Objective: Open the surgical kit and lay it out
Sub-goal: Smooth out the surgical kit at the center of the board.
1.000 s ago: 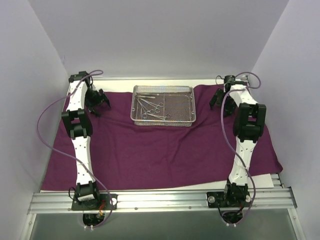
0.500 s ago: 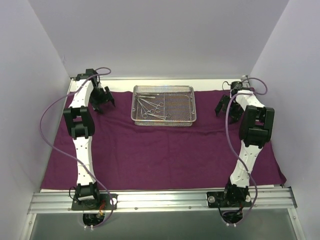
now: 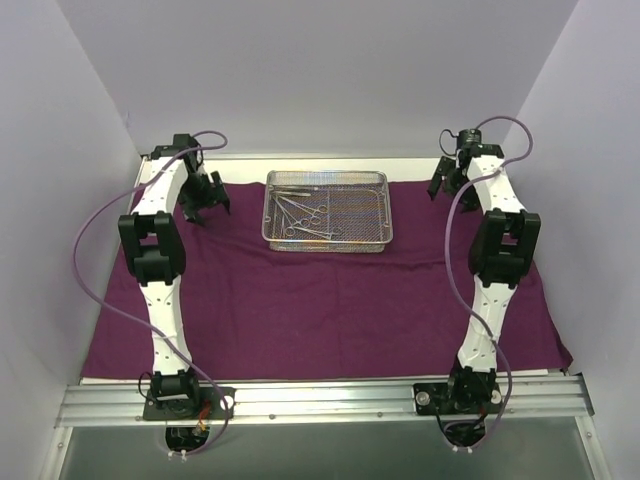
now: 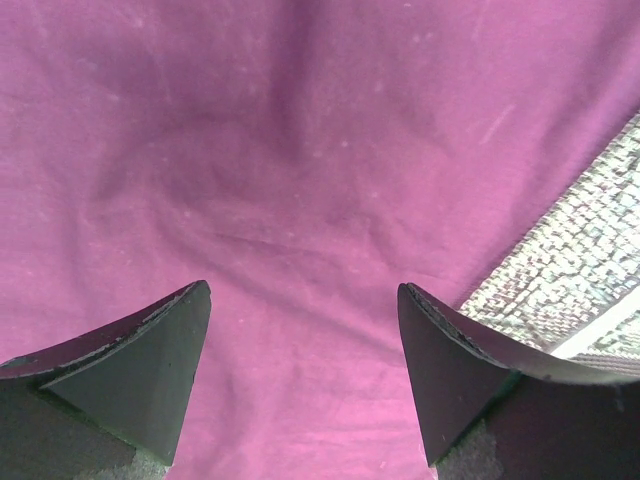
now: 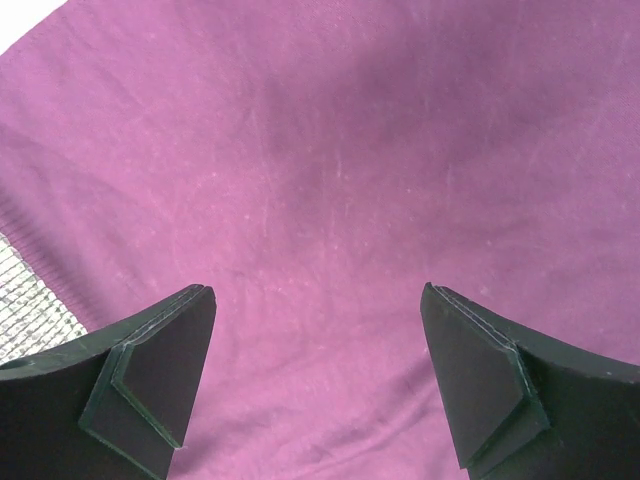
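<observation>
The dark purple cloth wrap (image 3: 320,300) lies spread flat over the table. On its far middle stands the silver wire-mesh tray (image 3: 375,215), with the clamps and tweezers (image 3: 300,213) lying in its left half. My left gripper (image 3: 205,198) hovers over the cloth left of the tray, open and empty (image 4: 305,290); a mesh corner of the tray (image 4: 580,270) shows at the right of the left wrist view. My right gripper (image 3: 445,182) hangs over the cloth's far right part, open with only cloth (image 5: 350,150) between its fingers (image 5: 318,290).
White walls close in the left, back and right sides. A metal rail (image 3: 320,400) with both arm bases runs along the near edge. A strip of white table (image 3: 240,158) shows behind the cloth. Purple cables loop beside each arm.
Both arms have stretched toward the back. The right gripper moved away from me along the cloth's far right part; the left shifted slightly back and right. The cloth's near right corner now lies wider.
</observation>
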